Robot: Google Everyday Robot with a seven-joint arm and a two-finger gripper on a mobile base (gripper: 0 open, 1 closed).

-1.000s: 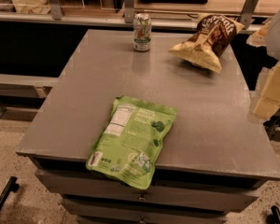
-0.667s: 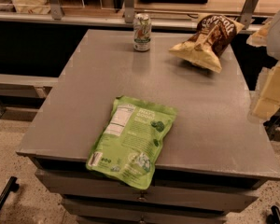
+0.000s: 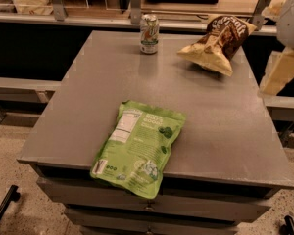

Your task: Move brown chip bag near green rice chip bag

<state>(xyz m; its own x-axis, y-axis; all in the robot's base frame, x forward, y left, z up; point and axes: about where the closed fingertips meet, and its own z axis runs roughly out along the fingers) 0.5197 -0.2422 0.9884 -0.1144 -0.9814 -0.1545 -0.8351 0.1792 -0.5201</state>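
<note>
The brown chip bag (image 3: 218, 42) lies crinkled at the table's far right corner, dark brown front up with pale tan edges. The green rice chip bag (image 3: 139, 147) lies flat at the near edge, left of centre, label side up, its lower end hanging slightly over the table's front. The two bags are far apart. My gripper is in view. A white and cream part of my arm (image 3: 284, 65) shows at the right edge of the frame, beside the table and to the right of the brown bag.
A drink can (image 3: 149, 34) stands upright at the far edge of the grey table (image 3: 220, 126), left of the brown bag. Behind the table runs a counter with metal posts (image 3: 135, 4). Drawers sit below the table's front.
</note>
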